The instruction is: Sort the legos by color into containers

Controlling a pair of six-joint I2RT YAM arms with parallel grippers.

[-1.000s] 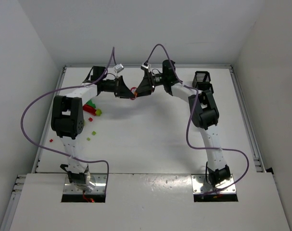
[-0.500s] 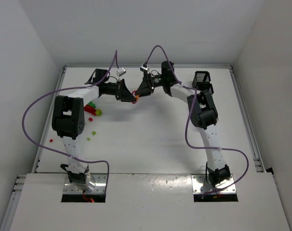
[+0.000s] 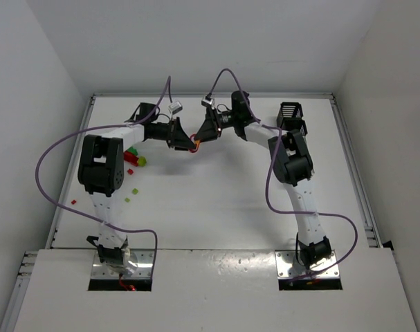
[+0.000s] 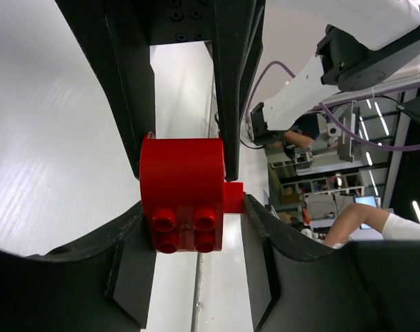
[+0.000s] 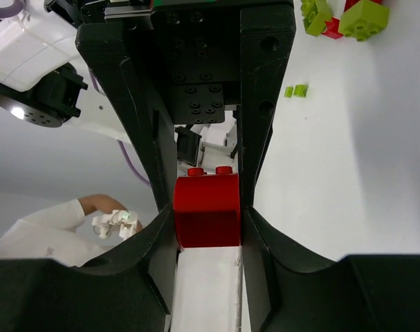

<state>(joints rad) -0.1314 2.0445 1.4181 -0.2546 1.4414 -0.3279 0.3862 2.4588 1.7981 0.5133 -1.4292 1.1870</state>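
A red lego brick (image 4: 182, 183) hangs above the table's far middle, held from both sides. My left gripper (image 4: 192, 207) is shut on it, studs facing its camera. My right gripper (image 5: 208, 221) is shut on the same brick (image 5: 208, 207), its pads pressing both flanks. From above, the two grippers meet tip to tip at the brick (image 3: 194, 143). A pile of red, green and lime legos (image 3: 132, 158) lies at the left. A black container stands at the far right (image 3: 290, 111).
Small loose legos lie on the left part of the table (image 3: 135, 190), (image 3: 74, 201). Lime bricks (image 5: 317, 12) and a tiny lime piece (image 5: 296, 90) show in the right wrist view. Purple cables arch over both arms. White walls close in the table.
My right gripper's jaws have closed onto the red brick that the left gripper holds. Both gripper tips have drifted slightly toward the near side.
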